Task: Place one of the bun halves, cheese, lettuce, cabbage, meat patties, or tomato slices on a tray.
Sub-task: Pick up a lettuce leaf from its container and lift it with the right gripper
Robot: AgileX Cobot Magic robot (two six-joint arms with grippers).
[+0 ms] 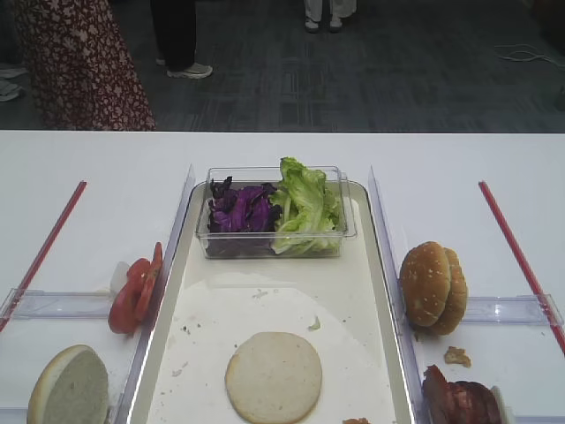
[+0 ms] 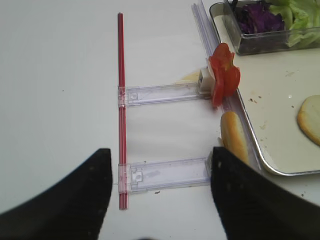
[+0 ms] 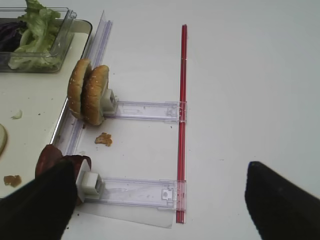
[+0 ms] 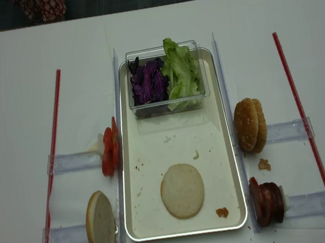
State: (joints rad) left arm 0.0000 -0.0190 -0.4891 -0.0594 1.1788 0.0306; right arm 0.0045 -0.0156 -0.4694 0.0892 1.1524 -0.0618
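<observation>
My right gripper (image 3: 155,200) hangs spread and empty over the table; my left gripper (image 2: 160,195) is spread too. Nearest on the tray (image 4: 232,166) lies one bun half (image 4: 182,190), cut face up; beyond it, lettuce (image 4: 179,72) and cabbage (image 4: 148,83) fill a clear tub (image 4: 166,104).

Only the fingers (image 2: 75,200) of the robot showed, each pair plain matte black with broad, smoothly rounded tips and no visible screws, cables or markings, those of the right gripper (image 3: 160,200) looking the same.
</observation>
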